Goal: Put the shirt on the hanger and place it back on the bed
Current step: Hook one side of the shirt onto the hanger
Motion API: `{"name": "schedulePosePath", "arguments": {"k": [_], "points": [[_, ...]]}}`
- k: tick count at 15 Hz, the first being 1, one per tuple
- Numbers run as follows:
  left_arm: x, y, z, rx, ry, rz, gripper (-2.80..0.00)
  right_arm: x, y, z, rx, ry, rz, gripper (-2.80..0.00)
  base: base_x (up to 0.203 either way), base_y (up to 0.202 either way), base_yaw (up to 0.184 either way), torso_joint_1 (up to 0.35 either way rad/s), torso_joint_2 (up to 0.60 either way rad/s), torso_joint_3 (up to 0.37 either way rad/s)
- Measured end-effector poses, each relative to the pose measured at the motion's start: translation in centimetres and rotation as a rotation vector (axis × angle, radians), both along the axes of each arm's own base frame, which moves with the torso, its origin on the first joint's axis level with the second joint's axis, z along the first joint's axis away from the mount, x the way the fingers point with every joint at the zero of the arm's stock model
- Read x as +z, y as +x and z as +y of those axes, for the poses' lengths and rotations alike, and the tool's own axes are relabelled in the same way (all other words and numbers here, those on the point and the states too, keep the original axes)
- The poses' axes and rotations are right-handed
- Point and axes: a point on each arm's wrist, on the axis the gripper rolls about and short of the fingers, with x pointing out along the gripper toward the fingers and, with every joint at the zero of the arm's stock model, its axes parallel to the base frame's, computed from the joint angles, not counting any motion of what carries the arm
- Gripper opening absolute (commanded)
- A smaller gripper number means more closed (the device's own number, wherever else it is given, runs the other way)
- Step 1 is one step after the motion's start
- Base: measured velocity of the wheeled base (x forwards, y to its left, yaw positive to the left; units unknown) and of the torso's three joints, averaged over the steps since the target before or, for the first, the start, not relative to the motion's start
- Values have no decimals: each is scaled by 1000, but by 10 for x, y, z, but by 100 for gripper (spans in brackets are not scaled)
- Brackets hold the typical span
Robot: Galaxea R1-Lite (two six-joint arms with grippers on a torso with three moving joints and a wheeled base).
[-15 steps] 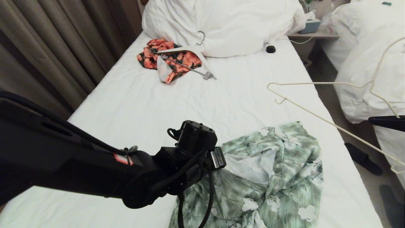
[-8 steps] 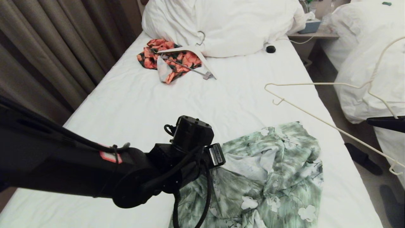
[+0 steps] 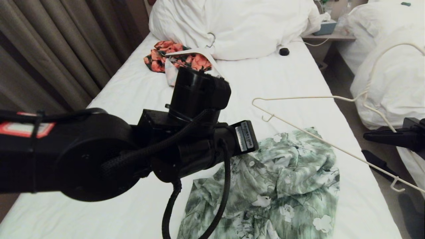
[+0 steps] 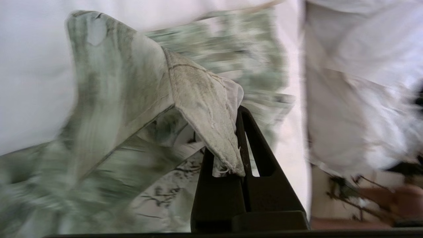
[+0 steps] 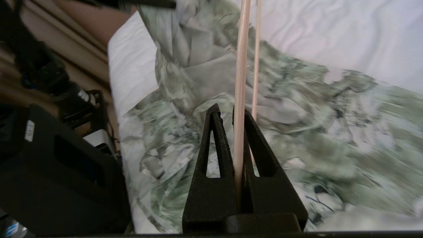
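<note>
White bed (image 3: 139, 109), crumpled green shirt (image 3: 285, 186) at its five o'clock corner, left gripper (image 4: 238, 155) clamped on a fold of shirt fabric lifted above the sheet, right gripper (image 5: 233, 132) at three o'clock pinching the thin cream hanger (image 3: 318, 141) over the shirt

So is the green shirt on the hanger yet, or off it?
Off. The hanger is held in the air by the right gripper, bare, while the shirt lies rumpled on the bed, one edge pinched by the left gripper.
</note>
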Motion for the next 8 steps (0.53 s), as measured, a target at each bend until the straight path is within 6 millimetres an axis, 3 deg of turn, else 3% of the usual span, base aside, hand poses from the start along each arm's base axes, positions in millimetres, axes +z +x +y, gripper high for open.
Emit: {"name": "schedulePosePath", "arguments": {"k": [4, 8], "points": [[39, -21, -14, -83, -26, -46, -280, -1, 1, 12, 48, 2, 5, -280, 0, 0, 0, 0, 0, 0], [48, -33, -21, -118, -17, -70, -280, 0, -5, 26, 96, 8, 19, -280, 0, 0, 0, 0, 0, 0]]}}
